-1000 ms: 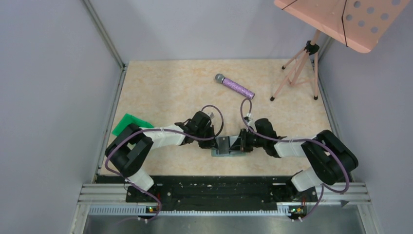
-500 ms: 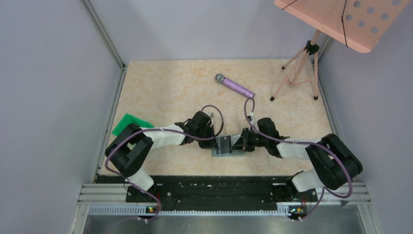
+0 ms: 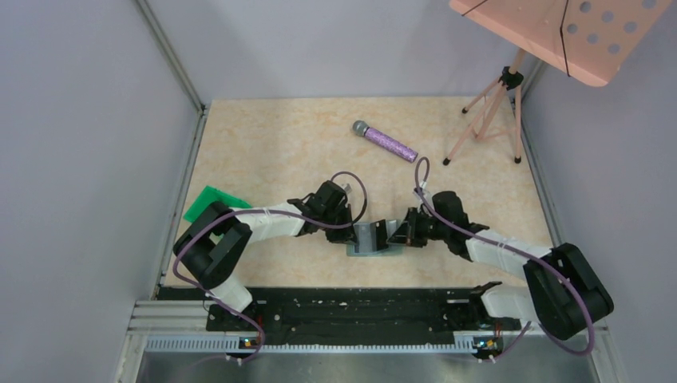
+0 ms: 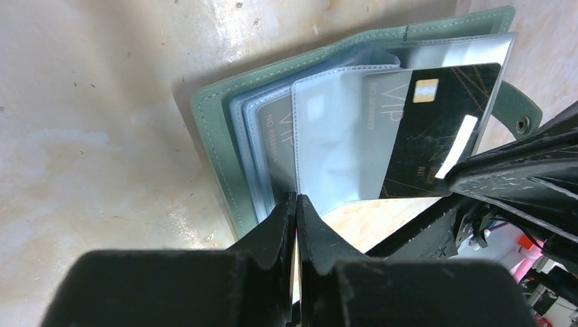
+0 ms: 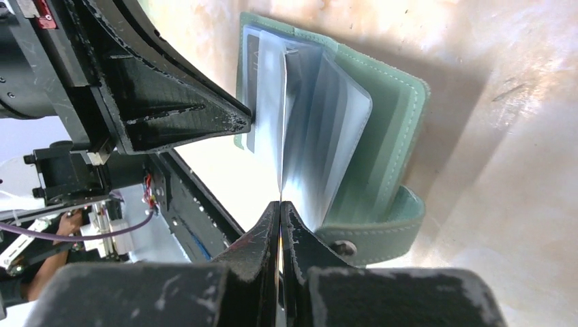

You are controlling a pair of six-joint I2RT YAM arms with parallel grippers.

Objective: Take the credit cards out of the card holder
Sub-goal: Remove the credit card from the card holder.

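Tabletop (image 3: 279, 144) close-up, near its front edge: 2 arms meet from either side over the holder (image 3: 363, 250), which lies open on its green back, midway between them.

The microphone (image 3: 386, 141), the stand (image 3: 487, 120) and the green sheet (image 3: 209, 201) all sit well apart, so the surface around the holder is free on every side.

The left fingers (image 4: 272, 231) are pressed together on the lower edge of 1 clear sleeve (image 4: 334, 150), apparently to anchor the pages while the other arm pulls.

The right fingers (image 5: 262, 238) are pinched on the corner of a dark card (image 4: 436, 129), which stands partly out of that sleeve's open side and reaches over the holder's far half.

A 2nd card (image 4: 276, 133) shows through a sleeve further back, so the task looks barely begun.

The card's likely way out is sideways toward the right arm. The sleeve mouth is snug and the strap (image 4: 514, 112) lies just beside that route, so a crooked pull could drag the holder along.
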